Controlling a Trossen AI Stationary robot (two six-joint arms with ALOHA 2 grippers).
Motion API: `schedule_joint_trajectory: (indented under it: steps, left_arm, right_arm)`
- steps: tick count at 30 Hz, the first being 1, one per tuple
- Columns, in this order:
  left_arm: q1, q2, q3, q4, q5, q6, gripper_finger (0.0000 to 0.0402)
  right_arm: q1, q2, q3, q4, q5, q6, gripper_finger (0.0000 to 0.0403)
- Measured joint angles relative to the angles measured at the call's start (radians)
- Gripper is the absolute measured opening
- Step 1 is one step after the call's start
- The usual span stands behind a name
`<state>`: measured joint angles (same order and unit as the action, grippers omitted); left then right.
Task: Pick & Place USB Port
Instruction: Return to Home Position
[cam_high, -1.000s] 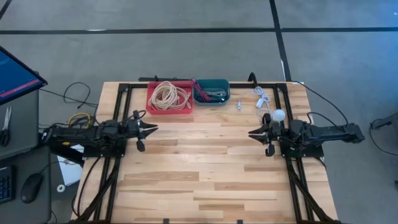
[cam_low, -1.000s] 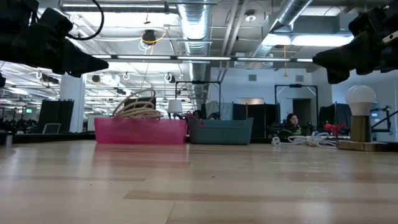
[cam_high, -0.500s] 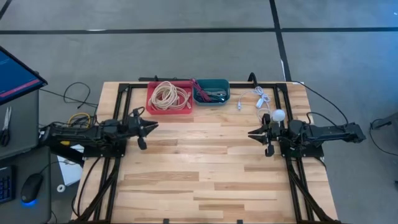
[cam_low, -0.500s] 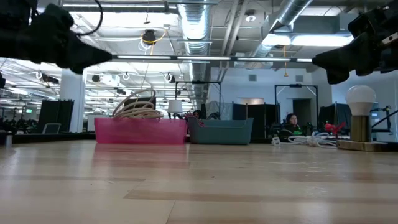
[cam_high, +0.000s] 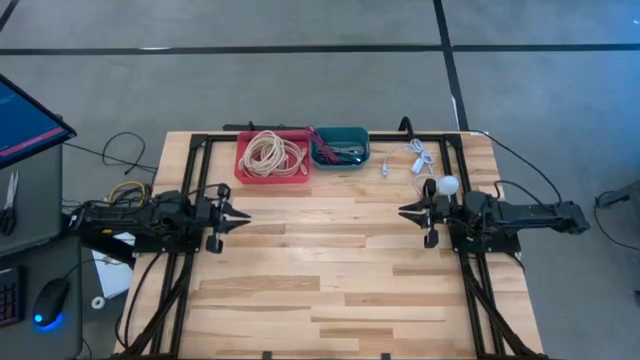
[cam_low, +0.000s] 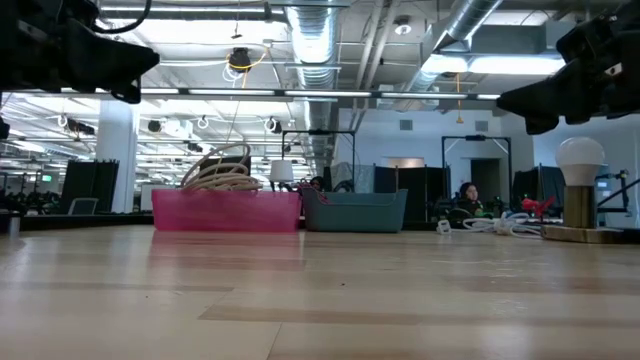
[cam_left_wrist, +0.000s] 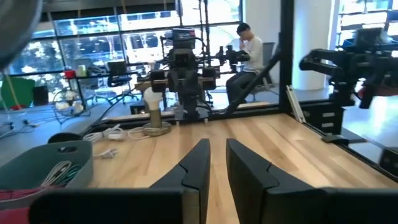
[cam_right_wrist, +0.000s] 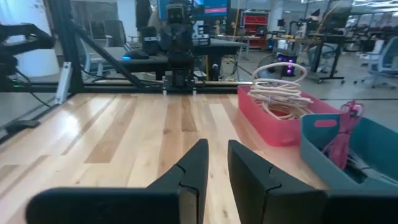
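Since cables fill the red bin (cam_high: 270, 179) and blue bin (cam_high: 341, 164), I see one white cable (cam_high: 421, 157) left out; left claw (cam_high: 241, 217) and right claw (cam_high: 404, 212) narrow, empty.

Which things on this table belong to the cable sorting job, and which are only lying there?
Job: red bin holding the coiled beige cable; blue bin holding the black and pink cable; left gripper and right gripper, both raised, empty.
Lying about: white cable right of the blue bin; bulb lamp beside the right gripper.
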<state>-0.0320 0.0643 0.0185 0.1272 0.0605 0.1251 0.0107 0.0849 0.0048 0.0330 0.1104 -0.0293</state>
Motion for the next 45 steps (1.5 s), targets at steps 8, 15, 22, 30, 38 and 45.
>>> schedule_joint_trajectory:
  steps: [8,15,22,30,38,45]
  left_arm:
    - [0.075,0.0,0.0,0.0,0.021,-0.029,0.0053]
    - [0.128,-0.007,-0.011,0.004,0.222,-0.051,0.0053]
    - [0.13,-0.005,-0.013,-0.015,0.226,-0.02,0.0053]
    - [0.13,-0.005,-0.013,-0.019,0.025,-0.052,0.0053]
    - [0.13,-0.005,-0.013,-0.018,-0.014,-0.19,0.0053]
    - [0.13,-0.005,-0.013,-0.015,-0.015,-0.186,0.0053]
  right_arm:
    - [-0.053,0.0,0.0,0.0,0.003,-0.005,0.0054]
    - [-0.066,0.0,0.0,0.0,0.003,-0.005,0.0054]
    - [-0.066,0.0,0.0,0.0,0.001,0.064,0.0054]
    - [-0.066,0.0,0.0,0.0,-0.001,0.117,0.0054]
    - [-0.066,0.0,0.0,0.0,-0.001,0.117,0.0054]
    - [-0.066,0.0,0.0,0.0,-0.001,0.117,0.0054]
